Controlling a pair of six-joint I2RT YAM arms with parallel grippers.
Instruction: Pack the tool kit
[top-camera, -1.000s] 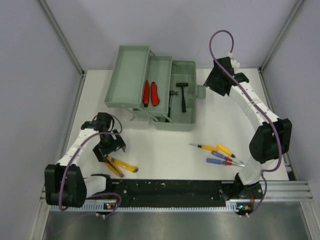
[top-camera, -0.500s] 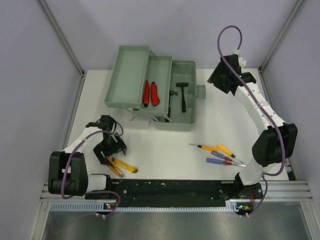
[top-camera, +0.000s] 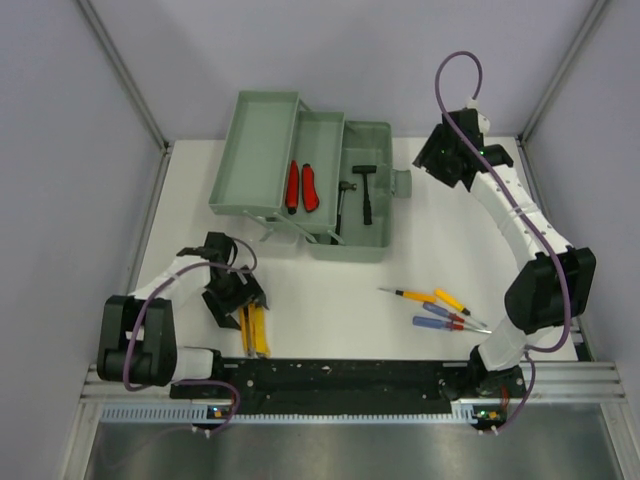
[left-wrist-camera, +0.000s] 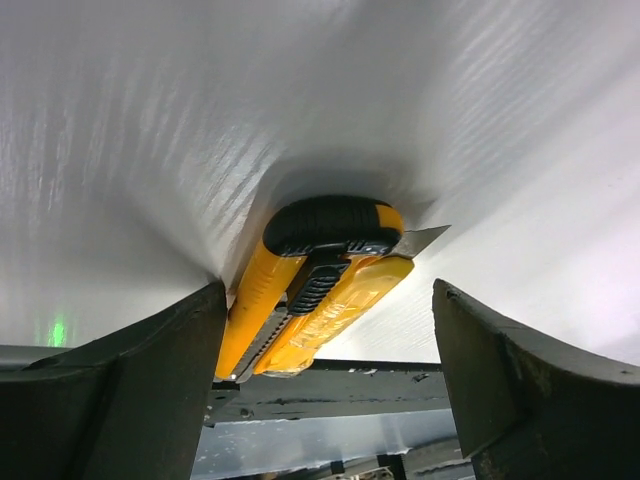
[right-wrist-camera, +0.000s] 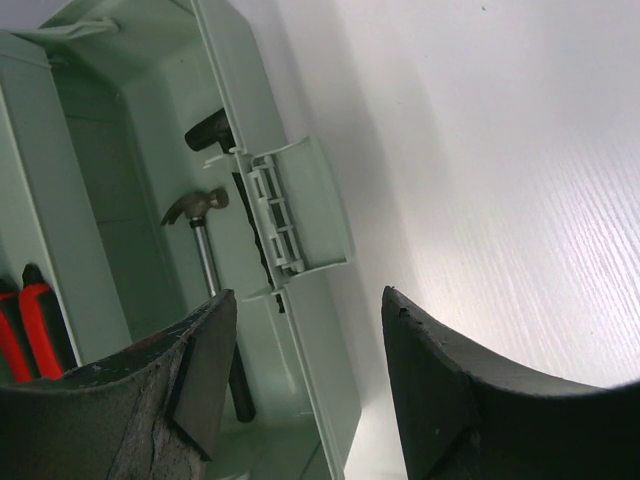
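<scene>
We are straddling the yellow utility knives with our left claw (left-wrist-camera: 330, 295), jaws apart, well away from the toolbox (top-camera: 255, 140). They are sitting off-centre, so a squeeze risks flicking them sideways. Our right claw (right-wrist-camera: 305, 310) is hanging apart, empty, beside the toolbox.

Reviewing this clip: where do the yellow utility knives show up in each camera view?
Top external: yellow utility knives at lower left, near the table's front edge, just below the left gripper.
Left wrist: centre of frame, lying on the table between the open jaws.
Right wrist: not in it.
Shared landmark: the white table, seen in all three views.
</scene>
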